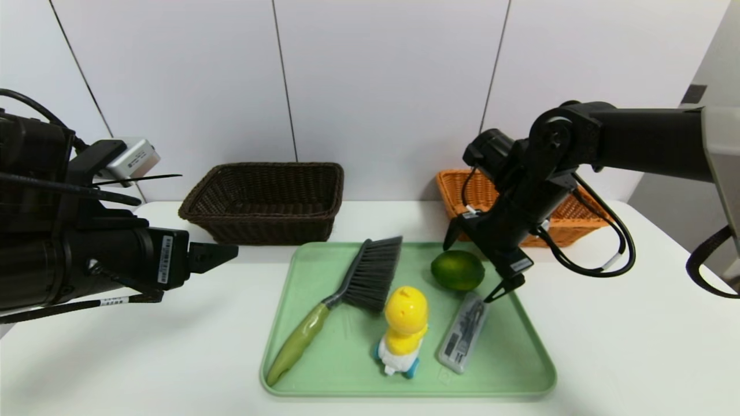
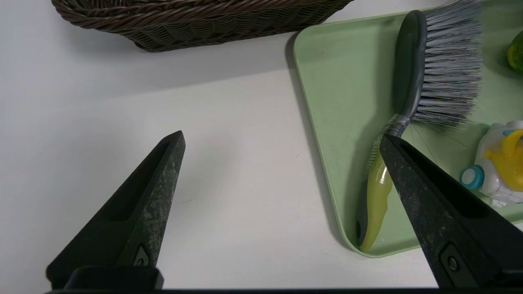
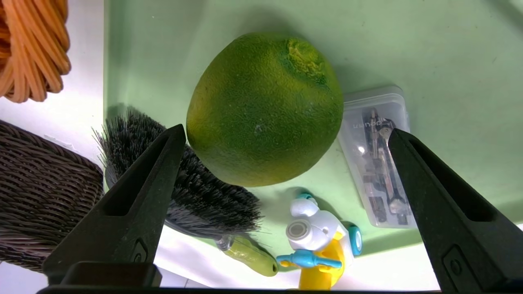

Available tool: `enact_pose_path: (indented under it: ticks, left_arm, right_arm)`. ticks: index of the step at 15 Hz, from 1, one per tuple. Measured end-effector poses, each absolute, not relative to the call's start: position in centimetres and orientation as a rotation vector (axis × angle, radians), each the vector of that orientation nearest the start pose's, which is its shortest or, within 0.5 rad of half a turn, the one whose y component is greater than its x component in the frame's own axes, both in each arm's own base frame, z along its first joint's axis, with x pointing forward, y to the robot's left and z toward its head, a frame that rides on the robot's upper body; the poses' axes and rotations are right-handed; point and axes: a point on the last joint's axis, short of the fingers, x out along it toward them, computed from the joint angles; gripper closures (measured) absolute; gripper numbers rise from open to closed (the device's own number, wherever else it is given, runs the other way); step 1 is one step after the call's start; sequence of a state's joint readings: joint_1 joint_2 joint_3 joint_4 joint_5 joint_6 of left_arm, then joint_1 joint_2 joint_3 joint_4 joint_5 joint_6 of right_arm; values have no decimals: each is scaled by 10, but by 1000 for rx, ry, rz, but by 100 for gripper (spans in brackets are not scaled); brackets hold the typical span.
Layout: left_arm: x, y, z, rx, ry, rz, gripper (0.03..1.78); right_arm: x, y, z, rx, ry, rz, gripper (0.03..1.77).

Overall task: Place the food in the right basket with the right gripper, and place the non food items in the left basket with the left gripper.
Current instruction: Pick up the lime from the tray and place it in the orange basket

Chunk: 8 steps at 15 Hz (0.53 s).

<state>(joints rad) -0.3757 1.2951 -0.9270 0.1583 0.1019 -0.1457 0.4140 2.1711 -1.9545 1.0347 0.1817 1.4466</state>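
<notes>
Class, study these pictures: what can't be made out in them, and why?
- Inside of the orange basket: partly hidden in the head view by the right arm.
- Lime: cut off by the picture's edge in the left wrist view.
- Toy's head: cut off by the edge in the right wrist view.
- Case lettering: too small in the head view.

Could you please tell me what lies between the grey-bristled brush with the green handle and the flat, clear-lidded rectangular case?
The yellow-and-white toy figure, as the head view shows.
</notes>
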Motion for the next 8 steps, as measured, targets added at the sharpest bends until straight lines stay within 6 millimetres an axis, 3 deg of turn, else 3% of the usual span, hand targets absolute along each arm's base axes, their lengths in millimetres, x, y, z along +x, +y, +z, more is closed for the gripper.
enact_pose_path:
  ticks: [7, 8]
  left_arm:
    - [183, -70, 242, -17, 540, -229, 12]
    - [183, -70, 242, -17, 541, -229, 12]
  right_arm:
    - [356, 162, 182, 1051, 1368, -478, 9]
    - [357, 162, 181, 1049, 1369, -480, 27]
